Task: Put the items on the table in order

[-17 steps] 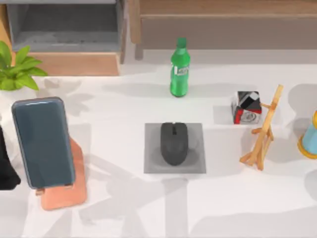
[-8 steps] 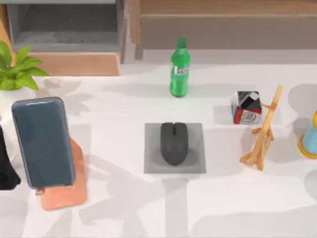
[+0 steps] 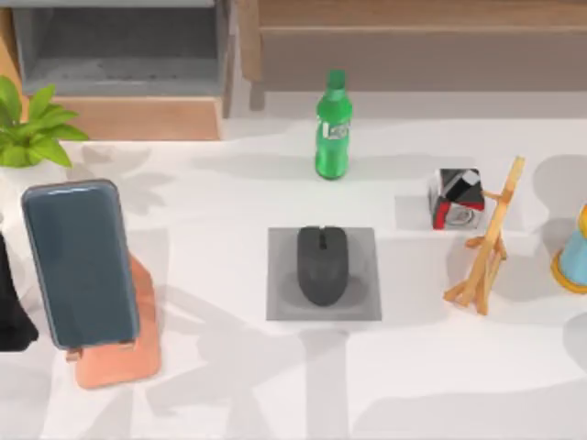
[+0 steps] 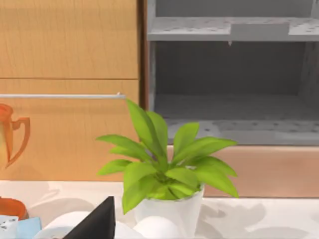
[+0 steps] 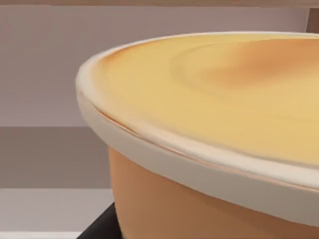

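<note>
From above, the smartphone leaned back, screen up, on a copper-coloured stand at the left of the white table, a pose that seemed meant to keep its display facing a seated user. The black mouse lay centred on a grey mouse pad near the middle of the table, scroll wheel toward the far edge, apparently its tidy resting place. Behind it stood a green bottle; to the right were a small black, white and red cube, a wooden easel, and a blue and yellow object at the right edge. A dark shape at the left edge, just beside the phone, was probably part of the left arm, though it could not be identified with certainty. In the left wrist view, a potted plant stood before a wooden cabinet with an open grey shelf; whether the left jaws were open or closed could not be told. In the right wrist view, a cream-rimmed orange container sat close to the lens, and the right jaws' state could not be told either. Both items looked already in order.
</note>
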{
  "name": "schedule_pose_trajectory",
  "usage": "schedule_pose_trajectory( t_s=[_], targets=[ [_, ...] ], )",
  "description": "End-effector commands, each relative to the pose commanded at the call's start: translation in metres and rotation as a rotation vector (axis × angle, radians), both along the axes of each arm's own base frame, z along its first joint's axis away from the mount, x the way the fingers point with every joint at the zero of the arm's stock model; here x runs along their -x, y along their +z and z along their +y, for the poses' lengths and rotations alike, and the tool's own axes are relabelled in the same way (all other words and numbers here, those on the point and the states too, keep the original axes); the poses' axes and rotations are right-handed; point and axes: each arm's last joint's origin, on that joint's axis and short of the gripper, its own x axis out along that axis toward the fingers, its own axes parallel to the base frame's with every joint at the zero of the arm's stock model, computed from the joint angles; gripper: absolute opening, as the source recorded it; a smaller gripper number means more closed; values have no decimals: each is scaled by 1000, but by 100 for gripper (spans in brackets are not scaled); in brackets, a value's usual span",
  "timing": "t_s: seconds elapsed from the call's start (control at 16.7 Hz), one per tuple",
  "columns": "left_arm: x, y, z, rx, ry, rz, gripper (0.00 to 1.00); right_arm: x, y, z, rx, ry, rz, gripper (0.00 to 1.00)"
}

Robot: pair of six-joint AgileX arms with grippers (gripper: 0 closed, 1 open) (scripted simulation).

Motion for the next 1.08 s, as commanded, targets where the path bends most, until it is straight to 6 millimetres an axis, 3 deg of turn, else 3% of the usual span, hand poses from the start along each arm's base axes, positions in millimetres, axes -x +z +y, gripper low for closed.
schedule_pose_trajectory(
  t_s=[0.9,1.08],
  targets=[
    [0,0,0,0,0,0,100,0,10,-1,-2,-1,-2,0],
    [0,0,0,0,0,0,100,-9,35,-3,35,-25,-102,0]
  ],
)
